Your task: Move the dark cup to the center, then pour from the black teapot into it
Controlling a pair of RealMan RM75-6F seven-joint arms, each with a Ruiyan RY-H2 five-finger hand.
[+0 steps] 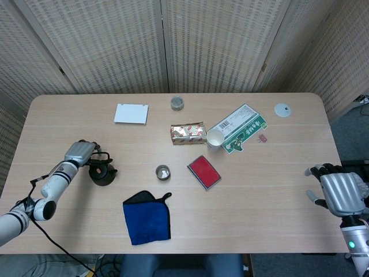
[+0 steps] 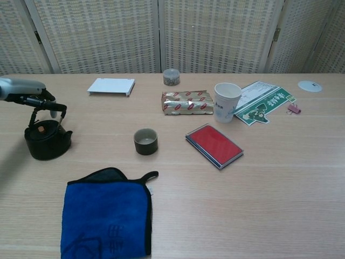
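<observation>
The wooden table [image 1: 271, 190] carried everything, and the dark cup [image 1: 163, 172] near its middle serves here as the landmark. Only the head view took in both hands. The right hand [image 1: 340, 193] hovered at the table's right edge, far right of the cup, fingers apart and holding nothing; the chest view did not show it at all. The left hand [image 1: 81, 153] sat far left of the cup, its fingers [image 2: 51, 107] reaching over the arched handle of the black teapot [image 1: 102, 172]. The chest view showed those fingers at the handle, but whether they were clasping it or merely lying on it could not be told in either view. The teapot stood upright, level with the cup and well to its left.

Just in front and left of the cup lay a blue cloth [image 1: 147, 218] with a black edge. A green-and-white flattened carton [image 1: 242, 128] lay behind and far right of the cup, with a white paper cup [image 2: 227, 101] touching its near end. A red flat case [image 1: 203, 171] lay just right of the cup, a gold foil packet [image 1: 188, 133] behind it, a white flat box [image 1: 131, 113] behind and left, and a small round tin [image 1: 177, 103] farthest behind. Nothing stood between teapot and cup.
</observation>
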